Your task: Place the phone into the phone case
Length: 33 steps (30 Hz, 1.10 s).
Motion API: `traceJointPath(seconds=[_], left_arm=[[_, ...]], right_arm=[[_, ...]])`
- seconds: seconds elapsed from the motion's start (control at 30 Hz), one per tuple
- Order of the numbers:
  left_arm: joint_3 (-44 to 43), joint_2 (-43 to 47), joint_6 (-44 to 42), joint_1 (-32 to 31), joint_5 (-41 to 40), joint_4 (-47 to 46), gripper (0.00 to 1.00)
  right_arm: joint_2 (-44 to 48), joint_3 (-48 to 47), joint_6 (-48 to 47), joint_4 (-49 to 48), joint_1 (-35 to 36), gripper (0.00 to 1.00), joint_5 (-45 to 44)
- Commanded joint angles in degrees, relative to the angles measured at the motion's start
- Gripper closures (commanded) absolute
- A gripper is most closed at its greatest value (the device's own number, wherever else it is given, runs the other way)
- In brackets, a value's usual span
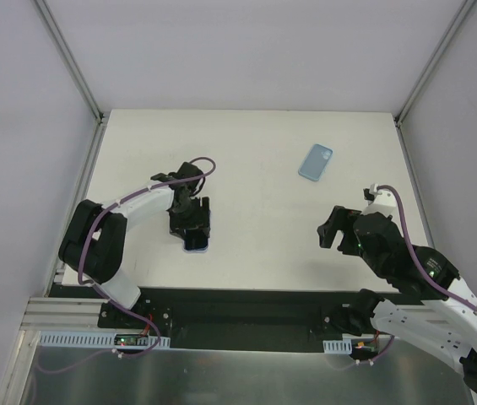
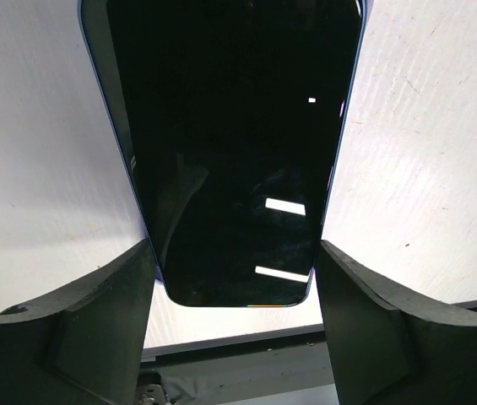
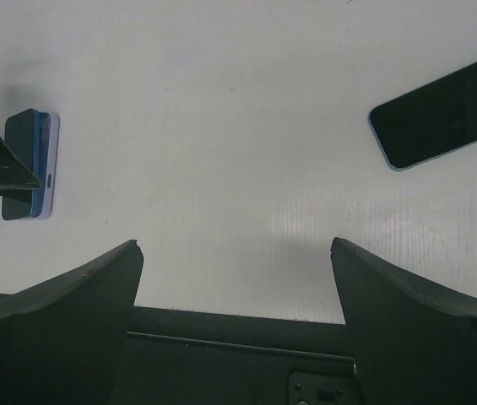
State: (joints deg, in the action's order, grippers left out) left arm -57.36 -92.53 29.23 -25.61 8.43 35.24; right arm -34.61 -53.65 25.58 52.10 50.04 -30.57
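The phone has a black glass front and a thin pale edge, and it sits between my left gripper's fingers. My left gripper is shut on the phone's long sides and holds it flat and low over the table at the left centre. In the top view only the phone's low end shows under the gripper. The right wrist view shows the phone edge-on. A second phone, light blue, lies flat at the back right and also shows in the right wrist view. My right gripper is open and empty, well short of the second phone.
The white table is bounded by metal rails at left and right. Its dark front edge lies just under my right gripper.
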Motion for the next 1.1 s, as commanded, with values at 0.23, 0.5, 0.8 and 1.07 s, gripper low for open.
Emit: traceJointPath(seconds=[0.23,0.5,0.8,1.07], left_arm=[[-1.0,3.0,-0.4,-1.1,0.5,1.4,0.15],[-7.3,1.3,-3.5,-0.8,-7.9,6.9,0.12],[-8.8,0.9,-4.3,9.3,-4.0,5.5,0.64],[-6.6,0.8,-4.6,15.0,-3.6,2.1,0.87]], right_arm=[[-0.1,0.4,1.2,-1.0,0.1,0.04,0.8],[-0.6,0.1,1.4,-0.6,0.1,0.04,0.9],[-3.8,1.1,1.6,-3.4,0.1,0.04,4.5],[-8.8,1.7,2.1,-7.4,0.1,0.02,8.9]])
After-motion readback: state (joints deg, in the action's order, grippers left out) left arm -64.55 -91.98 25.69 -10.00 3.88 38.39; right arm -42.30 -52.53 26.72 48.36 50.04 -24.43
